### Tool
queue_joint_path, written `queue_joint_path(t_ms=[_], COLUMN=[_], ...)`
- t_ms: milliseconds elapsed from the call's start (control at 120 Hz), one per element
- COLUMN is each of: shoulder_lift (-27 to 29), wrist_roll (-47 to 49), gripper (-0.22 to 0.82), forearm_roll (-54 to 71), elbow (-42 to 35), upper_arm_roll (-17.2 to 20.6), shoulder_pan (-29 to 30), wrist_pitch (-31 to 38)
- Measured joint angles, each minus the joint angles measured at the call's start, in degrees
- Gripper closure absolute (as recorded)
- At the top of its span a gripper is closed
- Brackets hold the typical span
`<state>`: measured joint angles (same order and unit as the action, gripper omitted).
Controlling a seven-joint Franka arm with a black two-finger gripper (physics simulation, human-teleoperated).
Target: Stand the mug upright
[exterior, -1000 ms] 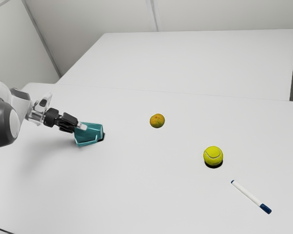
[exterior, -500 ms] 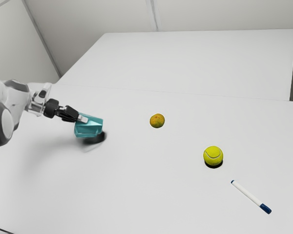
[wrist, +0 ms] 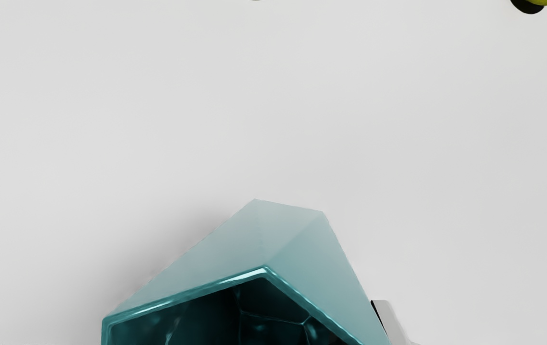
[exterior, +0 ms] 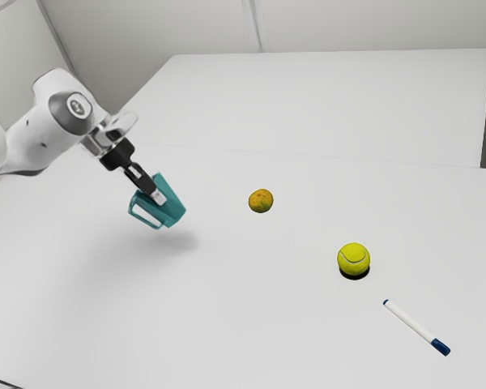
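Mug (exterior: 172,209) is off the table, near the arm, leaning: rim (wrist: 266,271) up toward the hand, base low toward the exterior view's right, w/ its handle (exterior: 142,221) out on the side nearer the arm. Shadow (exterior: 178,241) sits apart under it, so it's airborne, not upright yet.

Gripper (exterior: 159,197) is pinching the mug by its body; one pale fingertip (wrist: 390,320) lies along the outer wall, the other I can't make out. Arm (exterior: 53,130) comes down to it at a slant.

Handling, my guess: stiff, glazed ceramic or sim., so no give, mod. weight, poss. slick, & chippable if the base lands hard on an edge. Faceted sides prob. help: flat pads sit better on a flat face than across a corner. Best hold IMO = body, opp. faces, close to the rim, handle kept free; handle alone would prob. let it swing. Next: level the mug, base flat, then lower gently & let go only once it's fully seated. Main risk: it pivots in the pinch or tips on release.

Farther out on the table (exterior: 267,324), toward the exterior view's right: orange fruit (exterior: 261,201), then tennis ball (exterior: 354,258), then white marker w/ blue cap (exterior: 413,323). All well apart from the mug, so prob. no obstacle.
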<state>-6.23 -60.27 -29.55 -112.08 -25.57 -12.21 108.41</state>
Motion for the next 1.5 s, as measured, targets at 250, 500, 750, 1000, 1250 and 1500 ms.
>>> queue_joint_path(t_ms=[250, 500, 750, 1000, 1250, 1500], shoulder_lift=[5.2, 4.9, 5.2, 5.0, 4.7, 4.7], wrist_roll=[8.4, 16.4, 22.0, 26.0, 28.7, 30.8], gripper=[0.76, 0.76, 0.78, 0.78, 0.78, 0.78], forearm_roll=[21.1, 29.0, 30.2, 30.5, 30.5, 30.5], elbow=[-7.6, -10.9, -15.1, -15.6, -16.4, -16.6], upper_arm_roll=[3.9, 4.5, 4.4, 4.3, 4.4, 5.2], shoulder_pan=[-6.8, -13.0, -12.8, -8.1, -5.1, -7.1], wrist_pitch=[11.9, 19.9, 26.0, 28.5, 29.5, 28.8])
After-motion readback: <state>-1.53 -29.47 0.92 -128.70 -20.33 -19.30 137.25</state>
